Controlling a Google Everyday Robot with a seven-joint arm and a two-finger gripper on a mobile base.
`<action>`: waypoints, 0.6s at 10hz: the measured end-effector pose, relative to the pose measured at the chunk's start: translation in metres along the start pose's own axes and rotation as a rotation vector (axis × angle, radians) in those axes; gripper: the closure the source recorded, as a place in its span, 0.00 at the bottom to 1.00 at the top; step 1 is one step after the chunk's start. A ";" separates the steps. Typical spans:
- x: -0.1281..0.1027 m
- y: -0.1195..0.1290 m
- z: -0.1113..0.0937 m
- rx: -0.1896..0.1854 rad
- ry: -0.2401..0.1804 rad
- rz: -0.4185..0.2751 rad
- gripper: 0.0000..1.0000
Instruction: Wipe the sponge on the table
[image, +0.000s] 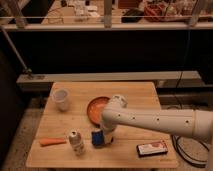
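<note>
The dark blue sponge (97, 138) sits on the light wooden table (135, 92) near the front, just right of the can. My gripper (104, 136) reaches down from the white arm (155, 120) that comes in from the right, and it is shut on the sponge, pressing it against the tabletop. The arm's end covers the sponge's right side.
A white can (76, 142) stands just left of the sponge. An orange carrot (52, 142) lies at the front left, a white cup (61, 99) at the back left, an orange bowl (95, 108) mid-table, and a flat dark box (152, 148) at the front right.
</note>
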 end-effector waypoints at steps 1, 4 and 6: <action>0.016 -0.003 0.000 0.002 -0.002 0.027 1.00; 0.059 -0.002 -0.004 0.017 -0.009 0.103 1.00; 0.082 0.005 -0.006 0.027 -0.006 0.150 1.00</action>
